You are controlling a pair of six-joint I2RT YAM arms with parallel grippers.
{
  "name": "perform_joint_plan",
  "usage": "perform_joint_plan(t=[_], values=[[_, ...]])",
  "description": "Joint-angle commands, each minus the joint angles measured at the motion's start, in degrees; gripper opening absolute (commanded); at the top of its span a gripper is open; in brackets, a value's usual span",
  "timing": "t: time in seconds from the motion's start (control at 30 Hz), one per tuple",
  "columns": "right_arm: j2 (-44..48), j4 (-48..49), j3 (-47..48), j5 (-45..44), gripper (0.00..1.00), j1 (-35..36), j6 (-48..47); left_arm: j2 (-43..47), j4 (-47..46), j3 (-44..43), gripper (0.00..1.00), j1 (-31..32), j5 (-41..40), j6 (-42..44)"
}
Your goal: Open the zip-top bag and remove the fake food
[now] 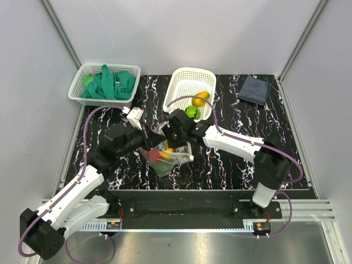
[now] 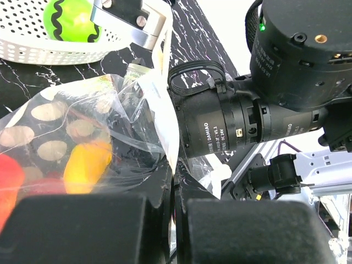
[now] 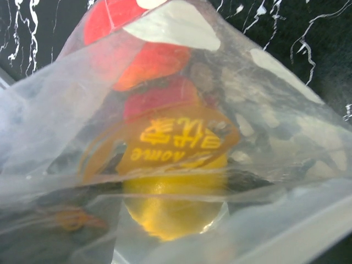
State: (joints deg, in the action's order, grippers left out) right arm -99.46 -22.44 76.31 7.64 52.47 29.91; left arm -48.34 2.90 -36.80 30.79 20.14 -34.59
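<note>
Bulging zip-top bag (image 2: 82, 132) pinched in left gripper (image 2: 175, 214)

Black marble-look bench (image 1: 231, 170) with white veins fills the centre of the top view. A plain pale grey back wall (image 1: 181, 33) runs across the upper frame. The left wall (image 1: 27, 82) and right wall (image 1: 324, 110) are the same panels, closing in both sides. Aluminium struts (image 1: 60, 33) run diagonally at upper left and upper right where the panels meet. A silver slotted rail (image 1: 308, 209) runs along the bench's near edge, lower frame. Below it is a brushed metal sheet (image 1: 192, 247), possibly floor or a lower shelf. Light is even and soft, with a dull sheen on the metal.
</note>
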Motion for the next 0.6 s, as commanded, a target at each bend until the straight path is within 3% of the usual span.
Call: perform_joint_plan(t=[0.0,0.2,0.4,0.57], values=[[4.4,2.7,0.6,7.4,0.61,0.5,0.7,-1.0,9.9,0.2,0.0,-1.6,-6.6,3.0],[0.9,3.8,-2.7,9.9,0.62,2.3,2.0,0.0,13.5,-2.8,0.0,-2.0,-10.3,5.1],[5.5,3.7,-5.9,3.8,0.62,1.7,1.1,2.9,16.1,-2.2,0.0,-2.3,-13.3,7.2],[2.5,3.7,-6.8,5.1,0.61,-0.5,1.3,5.7,14.9,-0.6,0.0,-2.4,-10.5,6.4]])
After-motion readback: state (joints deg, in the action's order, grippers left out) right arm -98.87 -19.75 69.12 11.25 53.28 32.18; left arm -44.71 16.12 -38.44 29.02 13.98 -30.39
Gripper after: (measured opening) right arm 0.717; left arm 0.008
